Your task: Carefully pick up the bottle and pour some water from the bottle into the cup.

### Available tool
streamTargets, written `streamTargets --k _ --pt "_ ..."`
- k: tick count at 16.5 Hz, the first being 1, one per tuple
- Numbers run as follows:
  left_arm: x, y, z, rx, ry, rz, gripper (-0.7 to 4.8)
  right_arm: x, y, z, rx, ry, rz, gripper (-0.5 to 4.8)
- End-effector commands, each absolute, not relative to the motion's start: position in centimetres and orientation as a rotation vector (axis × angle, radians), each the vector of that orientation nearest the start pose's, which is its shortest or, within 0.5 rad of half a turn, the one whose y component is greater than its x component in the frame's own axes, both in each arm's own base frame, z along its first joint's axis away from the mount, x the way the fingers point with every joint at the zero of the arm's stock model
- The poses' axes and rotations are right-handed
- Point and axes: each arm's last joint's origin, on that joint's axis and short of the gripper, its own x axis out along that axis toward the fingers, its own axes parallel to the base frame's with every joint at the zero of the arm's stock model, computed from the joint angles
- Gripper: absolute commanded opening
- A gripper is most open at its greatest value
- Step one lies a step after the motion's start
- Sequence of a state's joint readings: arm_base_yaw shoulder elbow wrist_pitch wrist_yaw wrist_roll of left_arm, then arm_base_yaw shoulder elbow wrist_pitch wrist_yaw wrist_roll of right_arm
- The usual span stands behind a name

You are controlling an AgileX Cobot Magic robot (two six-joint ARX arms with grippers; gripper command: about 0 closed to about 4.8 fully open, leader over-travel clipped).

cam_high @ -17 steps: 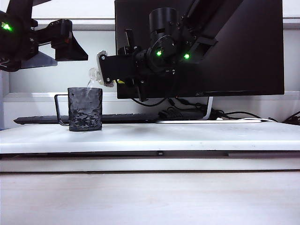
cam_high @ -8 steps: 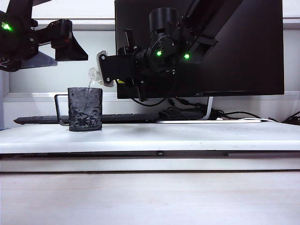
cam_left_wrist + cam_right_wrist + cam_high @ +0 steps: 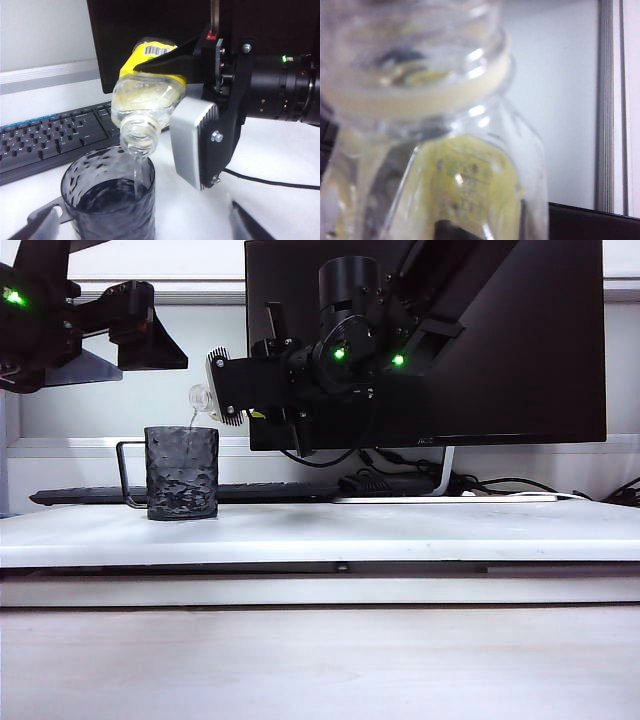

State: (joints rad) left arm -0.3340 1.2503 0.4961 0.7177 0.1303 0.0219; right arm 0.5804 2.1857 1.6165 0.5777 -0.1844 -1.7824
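Note:
The clear bottle (image 3: 147, 107) with its yellow label (image 3: 465, 190) lies tipped over, mouth down, just above the cup's rim. My right gripper (image 3: 222, 390) is shut on the bottle's body, a silver pad (image 3: 192, 135) on one side and a black finger on the other. A thin stream of water (image 3: 141, 172) falls from the mouth into the dark dimpled cup (image 3: 181, 472), which stands on the white table and holds water. My left gripper (image 3: 141, 227) hovers open above and left of the cup (image 3: 110, 200), with nothing between its fingers.
A black monitor (image 3: 480, 340) stands behind the arms, with a black keyboard (image 3: 250, 492) and cables (image 3: 400, 480) at its foot. The white table's front edge (image 3: 320, 550) runs across the view below the cup.
The water stream looks thinner than a second ago. Neither arm nor the cup has moved.

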Motion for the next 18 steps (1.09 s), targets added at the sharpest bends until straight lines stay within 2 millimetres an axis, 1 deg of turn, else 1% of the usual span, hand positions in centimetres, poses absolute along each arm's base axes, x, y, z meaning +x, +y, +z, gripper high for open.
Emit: streamTargets --k 1,9,11,13,16,18 --pt "23.76 -8.68 22.86 0.02 0.02 -0.471 4.79 42.06 28.26 24.82 -1.674 -0.721 0.501 1.03" --pt "23.76 -8.68 22.79 0.02 0.027 -0.471 4.79 42.08 28.23 24.78 -1.652 -0.708 0.511 1.03" --pt "23.76 -8.68 22.79 0.02 0.027 -0.471 4.79 42.09 28.21 24.78 -1.544 -0.662 0.539 1.03" --pt "23.76 -8.68 22.8 0.02 0.026 -0.47 4.79 42.08 28.23 24.85 -1.395 -0.605 0.568 1.03" --pt "23.76 -8.67 22.86 0.02 0.02 -0.469 4.79 42.0 28.27 25.4 -1.074 -0.537 0.604 1.03" --pt "23.75 -8.66 23.0 0.019 0.007 -0.469 4.79 42.01 28.21 25.63 -0.907 -0.489 0.61 1.03"
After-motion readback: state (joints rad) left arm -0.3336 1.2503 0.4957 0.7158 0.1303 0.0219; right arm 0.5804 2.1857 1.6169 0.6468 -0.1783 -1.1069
